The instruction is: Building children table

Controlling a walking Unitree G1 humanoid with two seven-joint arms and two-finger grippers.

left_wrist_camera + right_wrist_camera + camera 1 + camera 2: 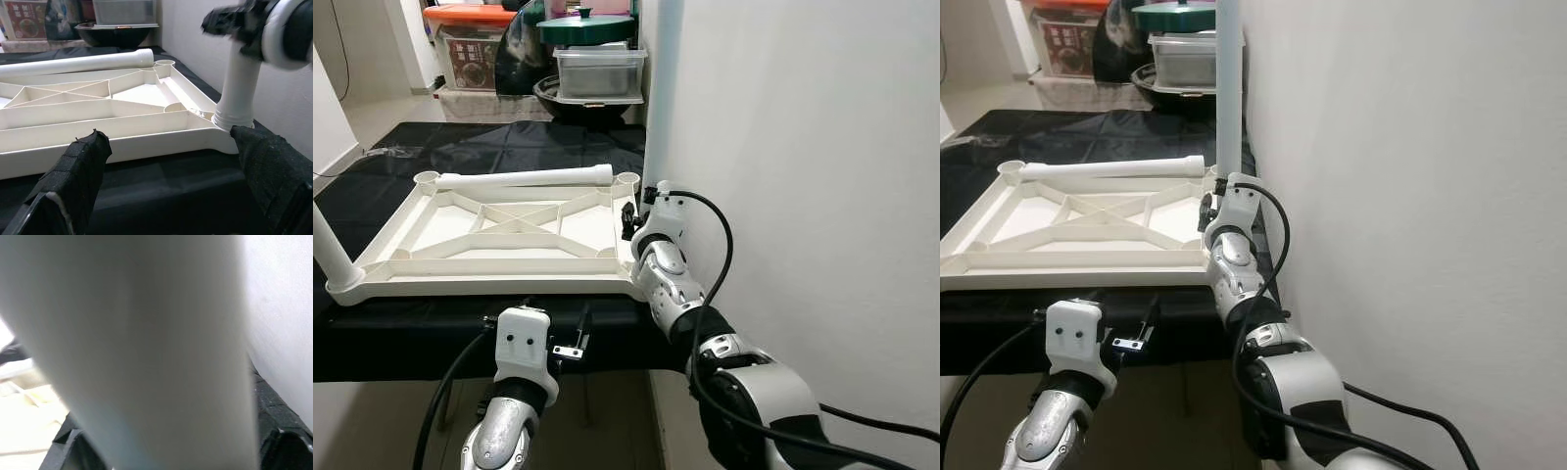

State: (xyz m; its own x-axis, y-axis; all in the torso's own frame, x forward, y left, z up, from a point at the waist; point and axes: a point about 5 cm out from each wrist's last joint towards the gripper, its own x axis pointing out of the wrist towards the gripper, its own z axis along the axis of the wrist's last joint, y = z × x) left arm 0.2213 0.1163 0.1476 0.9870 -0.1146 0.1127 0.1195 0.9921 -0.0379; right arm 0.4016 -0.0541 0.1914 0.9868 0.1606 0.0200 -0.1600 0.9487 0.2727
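I am clamping my right gripper (636, 217) around the upright white leg (239, 95), which is standing in the tabletop's corner socket just below my fingers, so that it is staying straight against the wall while it seats. The white tabletop (499, 240) is lying underside up on the black cloth (ribs showing, sockets exposed), a loose leg (524, 178) resting across its far edge. My left gripper (171, 196) is hovering open before the near edge, holding nothing, likely ready to brace it.
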